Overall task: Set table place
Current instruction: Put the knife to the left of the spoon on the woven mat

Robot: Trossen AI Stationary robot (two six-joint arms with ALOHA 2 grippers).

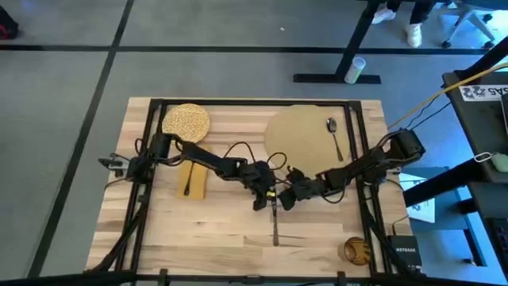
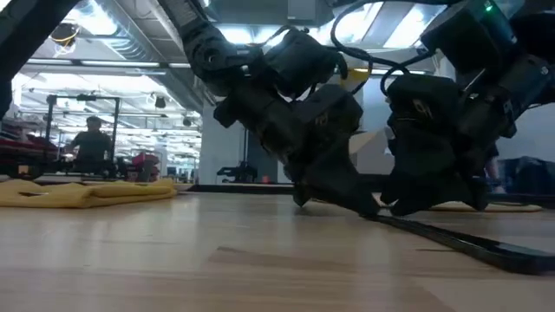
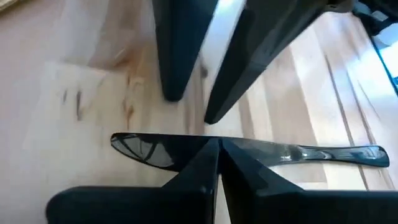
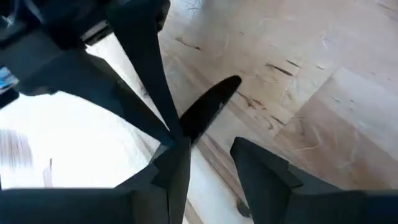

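A dark table knife (image 3: pixel 311 154) lies flat on the table (image 1: pixel 214 238), near its middle, lengthwise toward the near edge (image 1: pixel 275 229). My left gripper (image 3: pixel 217 146) is shut, its tips down on the knife. My right gripper (image 4: pixel 211 146) stands open right beside it (image 1: pixel 287 199), fingers pointing down at the table next to the knife; whether they touch it I cannot tell. The round tan place mat (image 1: pixel 298 135) lies at the far middle right, with a spoon (image 1: pixel 335 137) on its right part. My left gripper comes slanting down from the table's left. Its shut fingertips (image 3: pixel 199 163) sit on the knife about midway along (image 3: pixel 249 149), blade to one side and handle to the other. The tips hide the contact; pinch or press, I cannot tell. The knife stays on the table.
A speckled round plate (image 1: pixel 186 121) sits at the far left. Below it lies a mustard napkin (image 1: pixel 196 181) with a dark utensil (image 1: pixel 187 183) on it. A small amber cup (image 1: pixel 355 251) stands at the near right corner. Bare wood stretches along the near edge.
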